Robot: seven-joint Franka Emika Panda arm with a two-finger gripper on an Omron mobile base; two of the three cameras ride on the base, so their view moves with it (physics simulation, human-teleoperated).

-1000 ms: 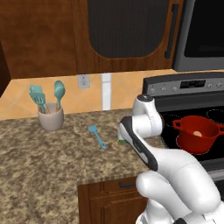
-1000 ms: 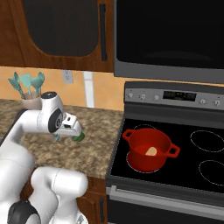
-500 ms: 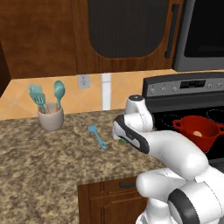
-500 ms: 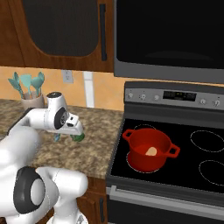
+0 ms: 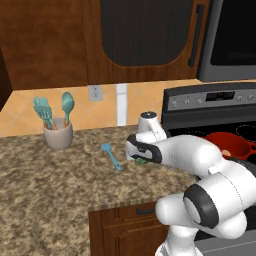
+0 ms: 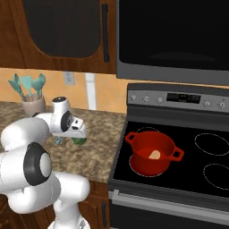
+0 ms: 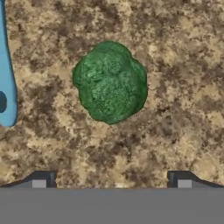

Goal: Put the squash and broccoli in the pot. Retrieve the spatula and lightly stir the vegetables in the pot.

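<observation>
From the left base view I have the arm bent low over the granite worktop [image 5: 60, 185], the hand pointing down at the broccoli [image 5: 141, 161], of which I catch a green sliver under the wrist; the light-blue spatula [image 5: 111, 156] lies just beside it on the worktop, and the red pot [image 5: 231, 145] sits on the stove [image 5: 210, 102] behind the forearm; the teal tools stand in a beige crock [image 5: 58, 133] well apart, and I will leave them alone (wrong utensils for this job); the stove panel has a small display and markings, too blurred for me to read

From the right base view the broccoli [image 6: 80, 140] peeks out below the hand, and the squash [image 6: 154, 154] already lies in the pot [image 6: 152, 151], so I judge the step in hand to be picking up the floret; the display on the stove [image 6: 179, 97] is again unreadable, and I see no brand or label

From the hand view the gripper [image 7: 111, 181] is spread wide and holds nothing, its two tips apart at the bottom with the broccoli [image 7: 109, 82] ahead of them and roughly centred between; the spatula [image 7: 6, 87] runs along the left edge; to do this well I would come straight down, keep the floret midway between the tips, close across its widest part since the lumpy round shape may roll, and stay clear of the spatula
</observation>
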